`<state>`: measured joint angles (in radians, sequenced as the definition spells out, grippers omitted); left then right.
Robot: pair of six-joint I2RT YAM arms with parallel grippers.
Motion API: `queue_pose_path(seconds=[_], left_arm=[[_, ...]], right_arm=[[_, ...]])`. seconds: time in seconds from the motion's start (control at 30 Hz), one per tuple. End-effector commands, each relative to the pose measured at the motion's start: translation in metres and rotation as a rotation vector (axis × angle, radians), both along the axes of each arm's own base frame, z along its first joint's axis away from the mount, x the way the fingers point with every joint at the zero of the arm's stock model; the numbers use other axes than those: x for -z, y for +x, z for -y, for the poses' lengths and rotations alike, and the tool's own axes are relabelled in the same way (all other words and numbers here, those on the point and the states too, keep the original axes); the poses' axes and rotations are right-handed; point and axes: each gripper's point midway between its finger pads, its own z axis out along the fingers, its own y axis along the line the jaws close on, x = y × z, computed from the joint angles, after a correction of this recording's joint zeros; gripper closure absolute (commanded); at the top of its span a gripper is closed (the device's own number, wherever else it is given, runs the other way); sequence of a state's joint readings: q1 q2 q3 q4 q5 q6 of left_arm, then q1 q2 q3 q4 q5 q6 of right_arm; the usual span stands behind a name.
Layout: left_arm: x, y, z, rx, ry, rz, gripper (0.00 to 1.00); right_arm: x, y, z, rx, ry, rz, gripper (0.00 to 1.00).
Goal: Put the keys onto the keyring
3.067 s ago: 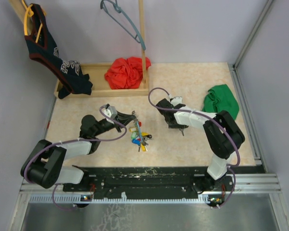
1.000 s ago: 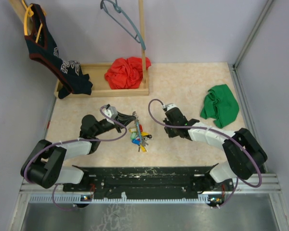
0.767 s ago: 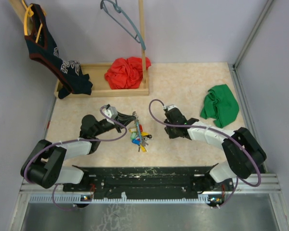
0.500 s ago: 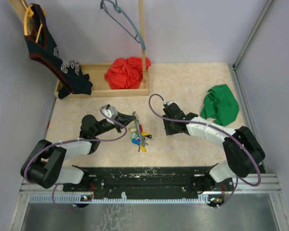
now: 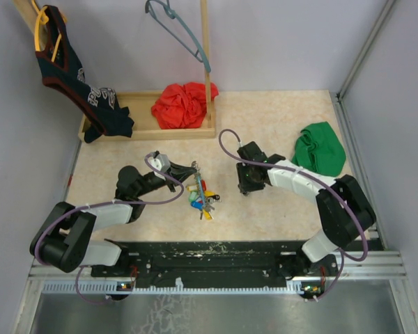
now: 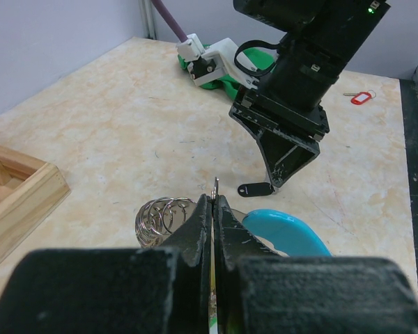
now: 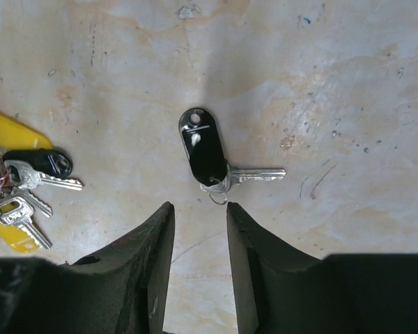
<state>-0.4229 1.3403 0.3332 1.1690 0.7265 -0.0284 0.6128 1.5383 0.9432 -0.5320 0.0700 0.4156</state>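
Note:
My left gripper [image 5: 189,169] [image 6: 214,205] is shut on the thin metal edge of the keyring [image 6: 217,184]. The ring's light-blue section [image 6: 287,227] shows just right of the fingers. A bunch of keys [image 5: 200,197] with yellow, red, blue and green tags hangs from the ring onto the table. A coil of small split rings [image 6: 160,216] lies to the left. My right gripper [image 5: 245,185] [image 7: 198,212] is open and points down. It hovers just short of a loose silver key [image 7: 259,174] with a black tag [image 7: 203,149] [image 6: 256,188] that lies flat on the table.
A wooden tray [image 5: 125,131] holds a red cloth [image 5: 182,104] at the back left. A green cloth [image 5: 319,149] lies at the right. A dark garment [image 5: 73,76] and a grey-blue hanger [image 5: 181,31] hang at the back. A red-tagged key [image 6: 363,97] lies far off.
My right arm has swung its elbow round and its gripper has shifted slightly left, over the black-tagged key. The left arm and the key bunch have not moved.

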Motion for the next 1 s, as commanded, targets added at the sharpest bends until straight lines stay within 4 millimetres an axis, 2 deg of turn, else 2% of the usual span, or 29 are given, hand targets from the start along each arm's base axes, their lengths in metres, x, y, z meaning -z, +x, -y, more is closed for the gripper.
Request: queue_pose_path(seconds=[0.0,0.17,0.5,0.8,0.97], left_arm=[[-0.023,0.002,0.002,0.011,-0.025,0.075,1.0],[-0.022,0.002,0.002,0.013,-0.025,0.071,1.0],[-0.022,0.002,0.003,0.016,-0.023,0.07,1.0],[-0.022,0.002,0.003,0.019,-0.022,0.069,1.0],[-0.02,0.002,0.003,0.019,-0.02,0.063,1.0]], right_arm=[[-0.005,0.01,-0.001,0.019,0.064,-0.004,0.64],[0.003,0.01,-0.002,0.017,0.095,-0.027,0.68],[0.023,0.005,0.009,0.035,0.051,-0.066,0.72],[0.027,0.007,0.006,0.031,0.074,-0.071,0.82],[0.027,0.008,0.007,0.04,0.077,-0.066,0.84]])
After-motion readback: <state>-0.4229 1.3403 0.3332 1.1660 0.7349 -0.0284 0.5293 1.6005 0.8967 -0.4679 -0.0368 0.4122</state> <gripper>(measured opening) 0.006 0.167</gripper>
